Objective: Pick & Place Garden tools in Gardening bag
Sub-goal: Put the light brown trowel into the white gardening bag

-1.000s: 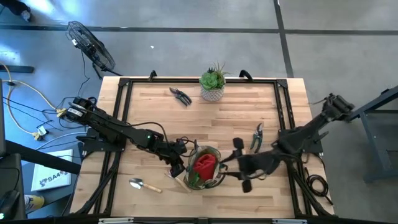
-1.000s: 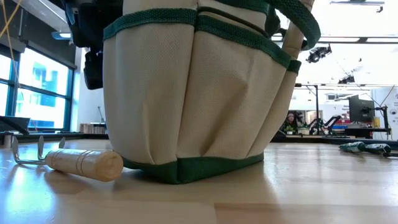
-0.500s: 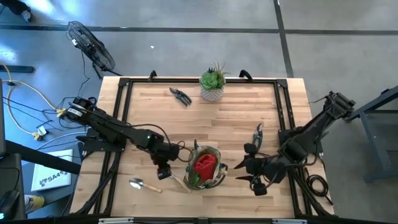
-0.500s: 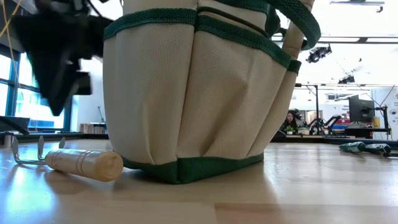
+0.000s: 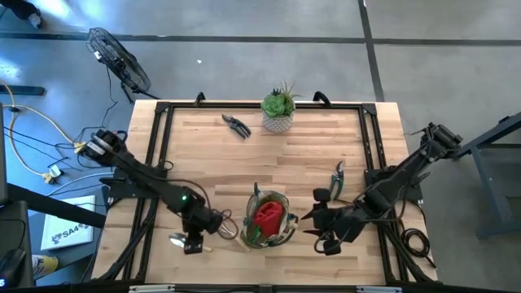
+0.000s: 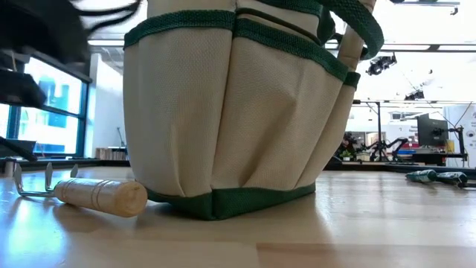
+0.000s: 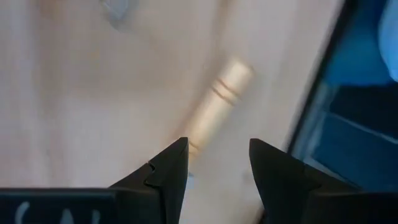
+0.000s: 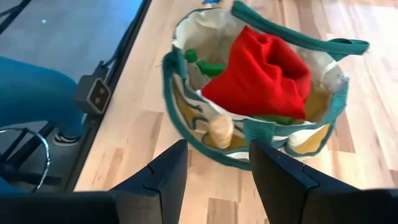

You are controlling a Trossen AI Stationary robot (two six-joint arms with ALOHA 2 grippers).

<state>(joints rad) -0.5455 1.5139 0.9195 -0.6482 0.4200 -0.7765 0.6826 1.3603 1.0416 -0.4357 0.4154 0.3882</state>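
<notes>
The gardening bag (image 5: 269,218) is standing upright near the front edge of the bench (image 5: 269,155), about midway along it, mouth facing up. A red item (image 8: 264,74) is filling most of the mouth, with a green item (image 8: 202,62) and a round wooden handle end (image 8: 221,129) showing beside it.

A trowel (image 5: 181,240) is lying flat near the front left corner, its long axis running along the front edge, spoon end toward the left edge. A wooden-handled hand rake (image 6: 82,192) is lying just beside the bag's base, handle end toward the bag and prongs away from it. Dark pruning shears (image 5: 237,126) are lying near the back edge, left of a potted succulent (image 5: 278,110). The green-handled pruner (image 5: 337,179) is lying toward the right edge, its long axis running front to back.

The left pincer (image 5: 194,242) is hovering over the front left area just beside the trowel, fingers parted and holding nothing. The right pincer (image 5: 313,220) is sitting just right of the bag, fingers (image 8: 158,177) spread and empty.

The bench is pale wood planks in a dark frame on a grey floor. A fan (image 5: 118,61) is standing off the back left corner.
</notes>
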